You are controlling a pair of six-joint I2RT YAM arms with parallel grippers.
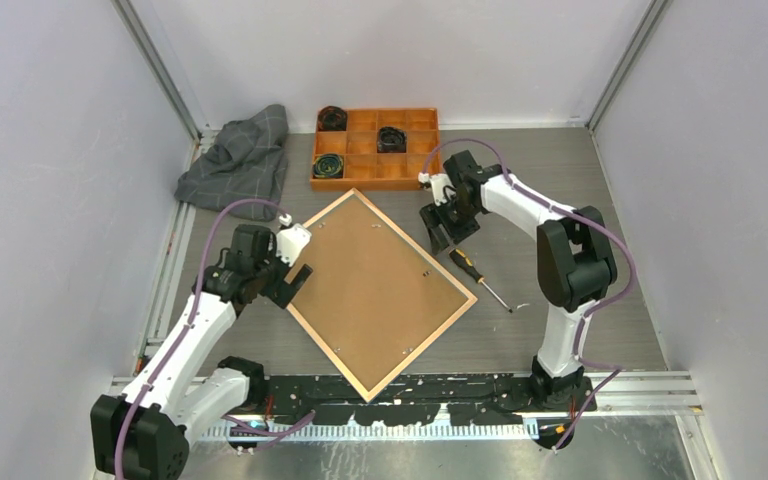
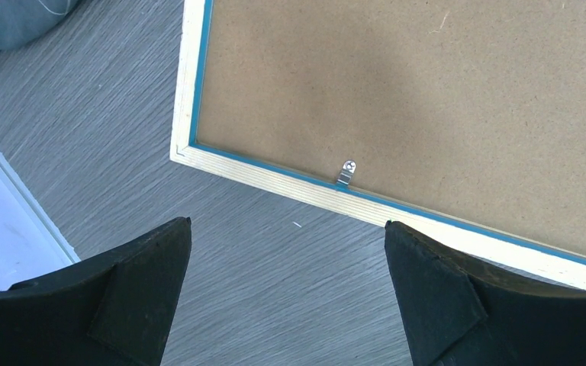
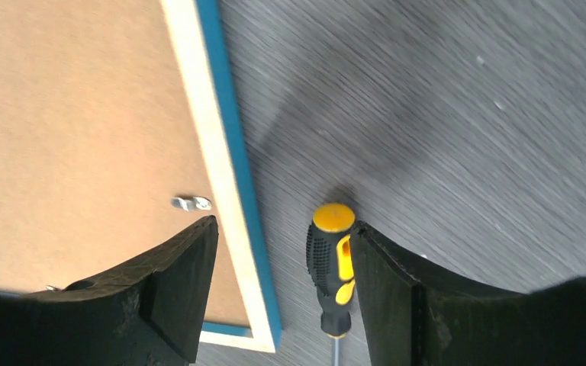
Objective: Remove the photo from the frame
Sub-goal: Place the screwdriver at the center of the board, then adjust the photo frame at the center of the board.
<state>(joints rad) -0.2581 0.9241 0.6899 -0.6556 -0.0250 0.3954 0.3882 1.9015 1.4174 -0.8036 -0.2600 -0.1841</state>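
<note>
The frame (image 1: pixel 415 242) lies face down as a diamond in the middle of the table, its pale wood rim (image 2: pixel 290 187) and blue edge (image 3: pixel 233 152) showing. A brown backing board (image 1: pixel 380 290) fills it and is held by small metal clips (image 2: pixel 346 171). The photo is hidden under the board. My left gripper (image 1: pixel 295 287) hovers open just off the frame's left corner, with only bare table between its fingers (image 2: pixel 288 223). At the frame's right edge my right gripper (image 1: pixel 447 238) stands open; one finger is over the board, the other beside the screwdriver.
A black-and-yellow screwdriver (image 1: pixel 468 266) lies on the table just right of the frame, its handle (image 3: pixel 326 252) between my right fingers. An orange compartment tray (image 1: pixel 375 184) with round black parts stands at the back. A grey cloth (image 1: pixel 240 158) is heaped at the back left.
</note>
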